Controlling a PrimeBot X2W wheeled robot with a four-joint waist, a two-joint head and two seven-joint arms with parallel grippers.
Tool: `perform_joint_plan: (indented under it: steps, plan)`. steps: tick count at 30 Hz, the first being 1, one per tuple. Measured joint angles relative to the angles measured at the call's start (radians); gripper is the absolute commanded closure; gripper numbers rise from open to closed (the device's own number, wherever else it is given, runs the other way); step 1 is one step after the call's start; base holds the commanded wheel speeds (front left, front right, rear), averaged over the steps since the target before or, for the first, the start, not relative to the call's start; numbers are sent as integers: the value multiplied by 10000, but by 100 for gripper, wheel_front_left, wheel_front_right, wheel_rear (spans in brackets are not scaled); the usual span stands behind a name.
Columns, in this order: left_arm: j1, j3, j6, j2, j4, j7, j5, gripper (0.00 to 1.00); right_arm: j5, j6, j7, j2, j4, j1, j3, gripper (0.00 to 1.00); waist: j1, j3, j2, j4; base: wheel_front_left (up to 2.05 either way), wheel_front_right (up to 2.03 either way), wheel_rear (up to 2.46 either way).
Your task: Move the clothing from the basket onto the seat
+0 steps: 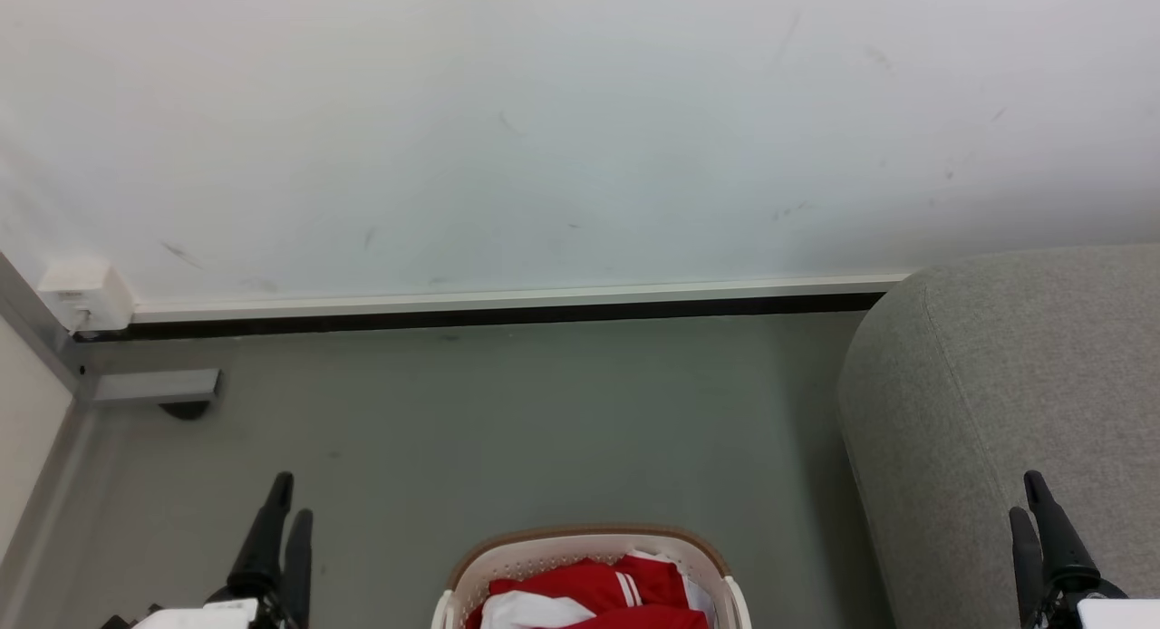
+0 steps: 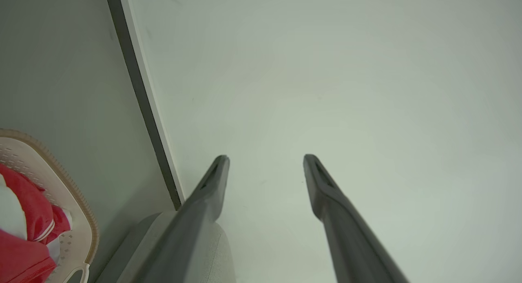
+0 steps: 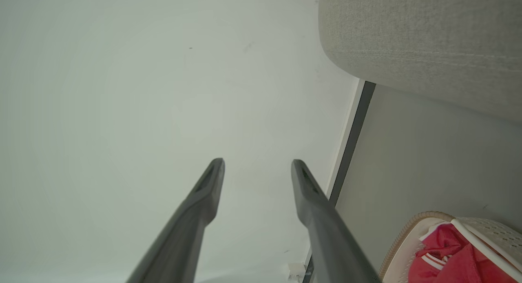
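Left gripper [image 1: 294,495] and right gripper [image 1: 1024,493] stand spread wide and empty, aimed toward the wall [image 1: 580,130]. Between the two, red clothing [image 1: 594,593] lies heaped in the basket [image 1: 580,531] on the floor [image 1: 544,430]; the grey seat [image 1: 979,384] looms behind the right gripper, apart from the basket.

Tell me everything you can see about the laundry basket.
The basket is an oval cream-white plastic tub with perforated walls, brown trim along its rim and a side handle. It stands upright on the grey floor, left of the seat and apart from it. The red and white clothing lies bunched inside.
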Motion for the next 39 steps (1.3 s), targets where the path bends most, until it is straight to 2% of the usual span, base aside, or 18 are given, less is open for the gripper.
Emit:
perform_joint_plan:
  steps: [5, 10, 28, 39]
  plan:
    - [29, -173, 0, -2, -36, -232, 150, 0, -247, 0, -253, 15, -42, 17, 142, 0, 1, 0, 0, 9, 0, 0, 0]
    - [52, -242, 0, -2, -109, -502, 504, 0, -1252, 0, -502, 17, -178, 64, 334, 0, 0, 1, 1, 23, 0, 0, 0]
    - [206, -449, 186, 2, -460, -1267, 3847, 0, -5643, 0, -1260, -4, -709, 191, 1078, 0, 0, -13, 1, 118, 0, 0, 0]
    - [263, -566, 265, 4, -598, -1638, 5304, 0, -7566, 0, -1643, -15, -849, 236, 1352, 0, 0, -34, 0, 223, 0, 0, 0]
